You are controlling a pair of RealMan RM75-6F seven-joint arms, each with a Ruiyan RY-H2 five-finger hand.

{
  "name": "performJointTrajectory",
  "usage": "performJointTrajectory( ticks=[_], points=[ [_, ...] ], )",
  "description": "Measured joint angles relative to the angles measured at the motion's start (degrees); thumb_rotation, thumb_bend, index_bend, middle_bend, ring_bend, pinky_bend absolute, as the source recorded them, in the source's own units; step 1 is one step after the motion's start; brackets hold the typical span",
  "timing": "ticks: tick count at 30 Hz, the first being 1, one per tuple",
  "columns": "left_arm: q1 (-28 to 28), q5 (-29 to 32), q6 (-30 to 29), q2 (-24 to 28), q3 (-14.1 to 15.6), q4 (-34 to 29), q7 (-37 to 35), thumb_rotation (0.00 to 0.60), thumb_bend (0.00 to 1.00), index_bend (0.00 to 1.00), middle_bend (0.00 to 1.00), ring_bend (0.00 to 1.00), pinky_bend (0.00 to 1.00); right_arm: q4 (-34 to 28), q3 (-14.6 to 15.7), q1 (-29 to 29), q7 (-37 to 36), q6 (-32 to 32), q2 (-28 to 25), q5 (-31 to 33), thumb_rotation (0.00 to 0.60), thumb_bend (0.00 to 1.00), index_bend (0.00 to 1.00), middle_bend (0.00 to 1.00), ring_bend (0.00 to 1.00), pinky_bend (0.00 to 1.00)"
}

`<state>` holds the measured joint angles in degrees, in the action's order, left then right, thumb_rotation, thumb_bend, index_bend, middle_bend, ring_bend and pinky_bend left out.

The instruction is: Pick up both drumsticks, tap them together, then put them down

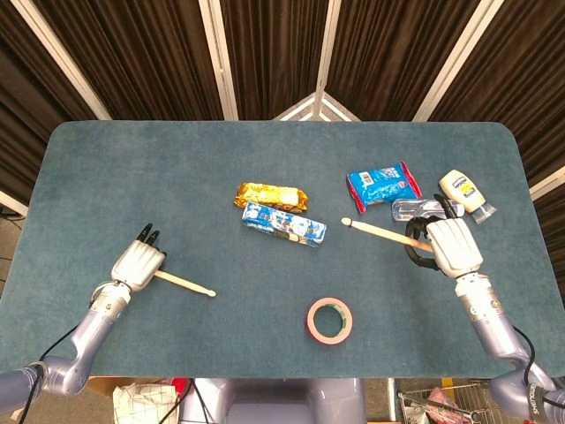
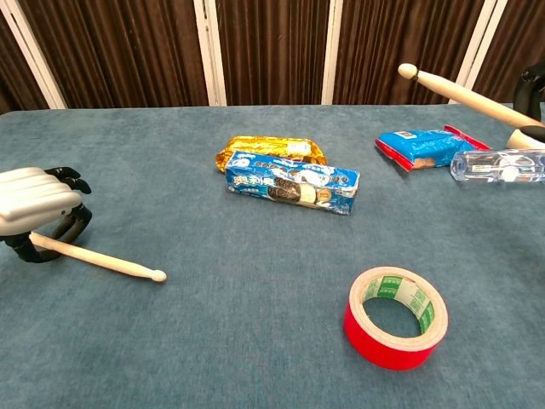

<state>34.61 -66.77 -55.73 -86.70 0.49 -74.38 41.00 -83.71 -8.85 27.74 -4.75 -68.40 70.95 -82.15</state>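
My left hand (image 1: 135,263) (image 2: 36,203) grips the butt of a wooden drumstick (image 1: 184,283) (image 2: 98,258) at the table's left front; the stick slopes down with its tip on or just above the cloth. At the right, my right hand (image 1: 450,246) (image 2: 530,89) holds the other drumstick (image 1: 381,233) (image 2: 464,95) raised off the table, tip pointing left and up. The chest view shows only the edge of the right hand at its right border.
A red tape roll (image 1: 329,320) (image 2: 396,317) lies at the front centre. A blue cookie pack (image 1: 283,223) (image 2: 292,182) and a gold pack (image 1: 271,195) (image 2: 271,150) sit mid-table. A blue snack bag (image 1: 382,185), a clear bottle (image 1: 422,209) and a white bottle (image 1: 466,193) crowd the right hand.
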Motion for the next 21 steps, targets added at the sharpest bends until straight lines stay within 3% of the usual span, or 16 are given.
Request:
performJointTrajectory(
  ticks=[21],
  points=[
    [-0.26,-1.12,-1.97,-0.44,-0.65,0.72,-0.2,0.6,0.47,0.63,0.57,0.13,0.04,-0.48,-0.28,0.07,0.16,0.05,-0.5,0.11,0.6,0.41,0.79,0.67,0.55,0.07]
  ],
)
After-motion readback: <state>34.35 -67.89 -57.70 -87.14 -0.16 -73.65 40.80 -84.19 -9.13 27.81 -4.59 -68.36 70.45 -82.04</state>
